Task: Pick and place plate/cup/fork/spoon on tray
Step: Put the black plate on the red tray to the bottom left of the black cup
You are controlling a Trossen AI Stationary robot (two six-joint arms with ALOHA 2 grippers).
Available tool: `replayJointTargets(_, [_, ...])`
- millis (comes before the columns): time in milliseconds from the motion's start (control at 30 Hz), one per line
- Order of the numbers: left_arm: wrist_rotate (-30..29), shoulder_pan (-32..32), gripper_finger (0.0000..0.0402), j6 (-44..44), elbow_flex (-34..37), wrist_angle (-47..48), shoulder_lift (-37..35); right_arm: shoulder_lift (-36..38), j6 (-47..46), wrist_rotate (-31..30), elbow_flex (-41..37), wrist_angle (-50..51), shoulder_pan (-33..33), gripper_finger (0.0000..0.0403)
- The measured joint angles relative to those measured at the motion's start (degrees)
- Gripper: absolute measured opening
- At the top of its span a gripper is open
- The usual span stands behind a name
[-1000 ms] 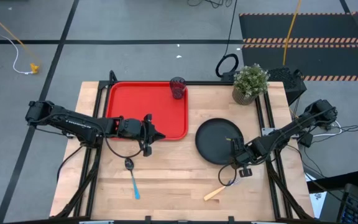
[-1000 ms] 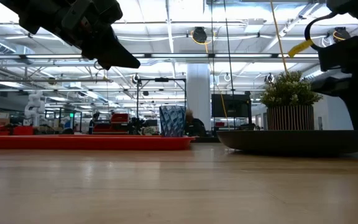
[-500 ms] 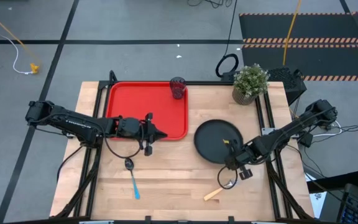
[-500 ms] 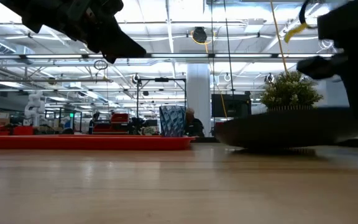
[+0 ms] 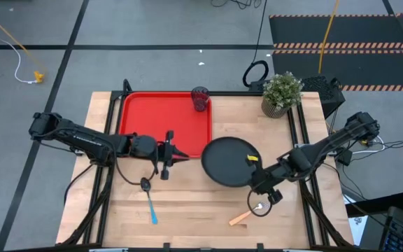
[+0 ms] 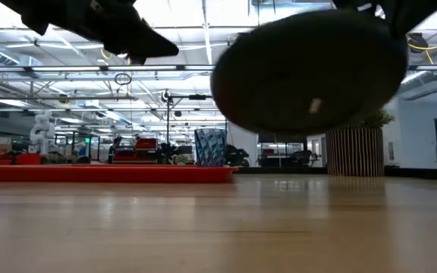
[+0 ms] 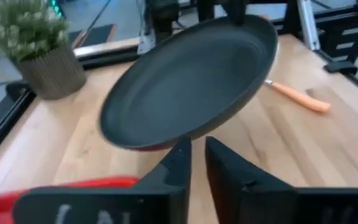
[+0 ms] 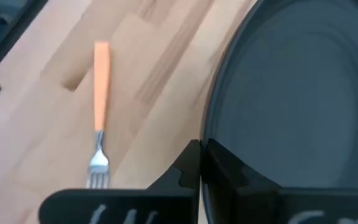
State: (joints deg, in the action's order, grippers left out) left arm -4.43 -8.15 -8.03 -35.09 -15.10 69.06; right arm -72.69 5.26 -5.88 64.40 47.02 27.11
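Note:
The black plate (image 5: pixel 226 162) hangs in the air just right of the red tray (image 5: pixel 159 119); it fills the upper low view (image 6: pixel 309 72). My right gripper (image 5: pixel 254 175) is shut on it. My left gripper (image 5: pixel 182 155) hovers slightly open and empty over the tray's near right corner, its tips pointing at the plate (image 7: pixel 185 81). The cup (image 5: pixel 200 98) stands upright in the tray's far right corner. The blue-handled spoon (image 5: pixel 149 199) lies flat on the table near the front left. The orange-handled fork (image 5: pixel 247 213) lies flat below the plate. My right gripper pinches the plate's rim (image 8: pixel 209 134) between its two fingers, on the side of the plate toward the table's near right. The fingers come in slanting from the near right. The plate is lifted clear of the table and tilted.
A potted green plant (image 5: pixel 280 94) stands at the far right of the table. Bare wood lies between spoon and fork along the near edge. The tray's middle and left parts hold nothing.
My right gripper has lifted the plate off the table and carried it toward the table's left edge, toward the tray. The plate, which lay flat on the wood, now hangs clear and tilted.

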Motion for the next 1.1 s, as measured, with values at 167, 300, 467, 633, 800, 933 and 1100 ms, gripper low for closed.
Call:
replayJointTargets(167, [-0.5, -2.8, 0.0139, -2.1, -2.5, 0.0, 0.0, 0.0, 7.3, -5.2, 1.4, -0.7, 0.0, 0.0001])
replayJointTargets(300, [-2.3, -5.3, 0.0198, -4.2, -5.7, 1.7, 0.0, 0.0, 10.3, -7.7, 1.4, -3.0, -0.5, 0.0001])
replayJointTargets(467, [-4.2, -7.7, 0.0233, -8.0, -11.0, 7.6, 0.0, -0.7, 12.8, -6.8, 1.4, -7.0, -2.1, 0.0])
replayJointTargets(633, [-1.7, -8.3, 0.0239, -11.8, -19.0, 21.3, 1.0, -2.3, 14.5, -2.7, 1.4, -10.8, -3.3, 0.0])
replayJointTargets(800, [-0.5, -8.3, 0.0239, -11.9, -28.2, 35.0, 5.4, -2.9, 15.0, -2.5, 0.2, -16.4, -3.5, 0.0])
replayJointTargets(933, [0.4, -8.3, 0.0239, -11.8, -35.2, 46.0, 10.2, -3.0, 15.3, -1.4, -2.6, -20.3, -3.5, 0.0])
replayJointTargets(1100, [1.9, -8.3, 0.0239, -11.8, -42.2, 55.6, 15.4, -3.0, 16.0, -1.1, -5.6, -22.3, -3.5, 0.0])
